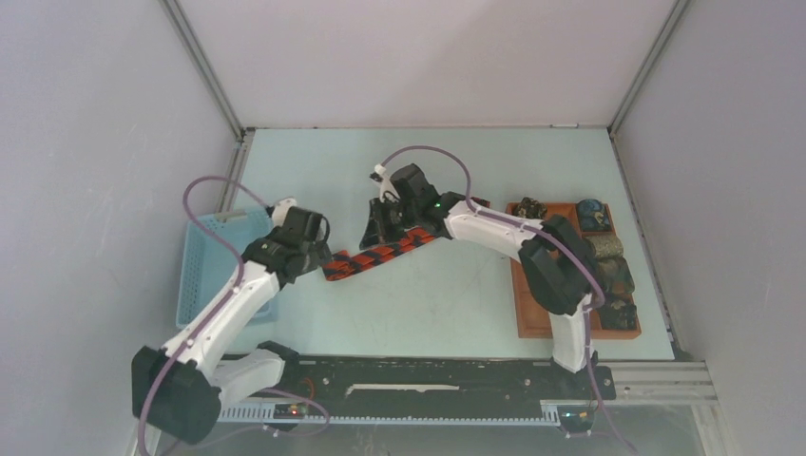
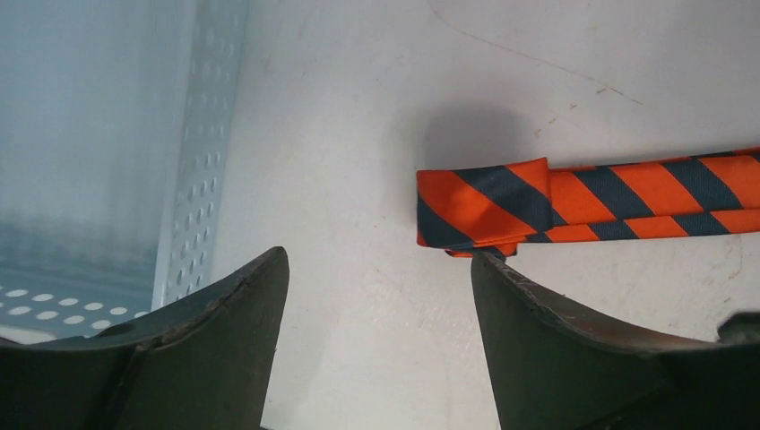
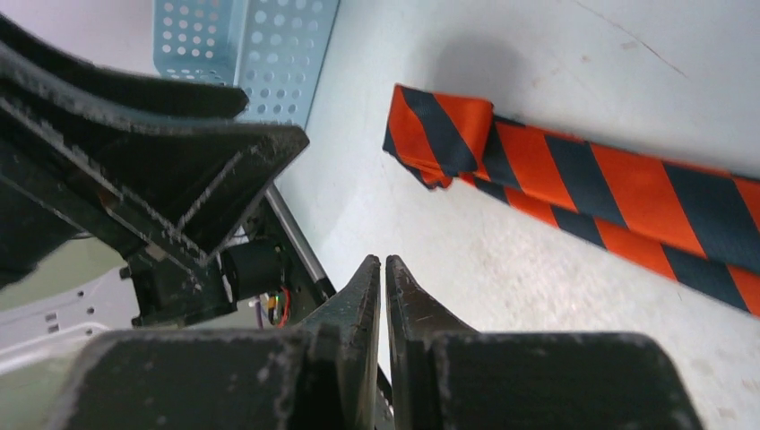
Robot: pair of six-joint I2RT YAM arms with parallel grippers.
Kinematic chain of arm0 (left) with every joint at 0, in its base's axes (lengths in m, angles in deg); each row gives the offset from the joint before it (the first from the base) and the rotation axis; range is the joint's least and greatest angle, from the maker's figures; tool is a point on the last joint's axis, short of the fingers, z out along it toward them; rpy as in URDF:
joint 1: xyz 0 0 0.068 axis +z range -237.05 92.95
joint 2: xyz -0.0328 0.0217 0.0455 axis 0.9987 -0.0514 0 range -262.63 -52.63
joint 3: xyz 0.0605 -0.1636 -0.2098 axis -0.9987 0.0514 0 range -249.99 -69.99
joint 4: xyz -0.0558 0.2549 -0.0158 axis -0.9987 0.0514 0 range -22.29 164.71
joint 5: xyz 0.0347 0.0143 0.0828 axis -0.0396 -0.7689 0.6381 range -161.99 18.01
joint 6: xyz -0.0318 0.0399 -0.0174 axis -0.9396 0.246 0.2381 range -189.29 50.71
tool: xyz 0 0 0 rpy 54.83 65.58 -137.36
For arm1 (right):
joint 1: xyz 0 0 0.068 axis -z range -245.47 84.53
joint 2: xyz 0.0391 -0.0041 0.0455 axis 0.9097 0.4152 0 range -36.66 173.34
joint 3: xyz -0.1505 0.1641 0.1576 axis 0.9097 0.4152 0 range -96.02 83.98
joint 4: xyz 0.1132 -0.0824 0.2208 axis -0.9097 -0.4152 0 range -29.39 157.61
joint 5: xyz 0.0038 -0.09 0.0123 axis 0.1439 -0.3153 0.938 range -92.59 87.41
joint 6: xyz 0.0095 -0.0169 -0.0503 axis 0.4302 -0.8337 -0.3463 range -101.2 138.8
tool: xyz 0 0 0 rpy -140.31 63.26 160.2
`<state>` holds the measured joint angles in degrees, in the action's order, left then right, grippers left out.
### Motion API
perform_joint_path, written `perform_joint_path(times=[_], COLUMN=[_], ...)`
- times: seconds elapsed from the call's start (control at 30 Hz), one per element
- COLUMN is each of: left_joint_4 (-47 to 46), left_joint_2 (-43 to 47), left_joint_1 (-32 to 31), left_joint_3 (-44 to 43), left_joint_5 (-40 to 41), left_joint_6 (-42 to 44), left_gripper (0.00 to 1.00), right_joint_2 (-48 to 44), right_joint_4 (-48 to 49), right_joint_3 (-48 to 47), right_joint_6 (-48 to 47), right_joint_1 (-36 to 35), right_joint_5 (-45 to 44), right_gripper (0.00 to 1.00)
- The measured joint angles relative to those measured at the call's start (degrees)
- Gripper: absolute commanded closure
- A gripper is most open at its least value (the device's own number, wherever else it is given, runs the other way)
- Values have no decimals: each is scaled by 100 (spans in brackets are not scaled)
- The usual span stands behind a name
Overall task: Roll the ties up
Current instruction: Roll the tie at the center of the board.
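Observation:
A long tie (image 1: 380,255) with red-orange and dark diagonal stripes lies flat across the middle of the table. Its left end (image 2: 484,208) is folded over once. My left gripper (image 2: 378,255) hovers at that folded end, open, with only bare table between its fingers; the right fingertip (image 2: 488,269) sits just below the fold's edge. In the top view the left gripper (image 1: 321,255) is at the tie's left tip. My right gripper (image 3: 384,262) is shut on nothing, above the table near the tie (image 3: 582,179). It hangs over the tie's middle (image 1: 373,233). Several small rolled ties (image 1: 605,245) sit in a tray.
The brown compartmented tray (image 1: 527,313) stands at the right edge of the table. A light blue perforated basket (image 1: 204,271) stands at the left, close to my left arm, with its wall (image 2: 193,179) beside the left finger. The left arm's dark body (image 3: 134,134) fills the right wrist view's upper left.

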<state>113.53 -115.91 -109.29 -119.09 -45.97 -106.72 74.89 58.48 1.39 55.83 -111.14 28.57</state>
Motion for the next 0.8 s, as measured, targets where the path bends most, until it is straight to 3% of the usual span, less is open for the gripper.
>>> perform_joint_path(times=[0.37,0.53,0.8], left_joint_4=[-1335,-1716,-2120], left_joint_2=[2033,2092,2022], left_joint_1=[1246,1679,1788], left_joint_3=[1729,2120,2398], left_joint_5=[-1172,-1770,-2186], left_joint_6=[-20,-17,-17], left_gripper=[22,25,25], right_joint_2=[1484,1867,2170], right_joint_4=[-581,-754,-831], right_joint_3=[-1768,-2109,-2216], right_joint_6=[-13,-11,4], right_joint_1=[-450,-527,-492], right_joint_5=[33,55,52], right_gripper=[92,92,92])
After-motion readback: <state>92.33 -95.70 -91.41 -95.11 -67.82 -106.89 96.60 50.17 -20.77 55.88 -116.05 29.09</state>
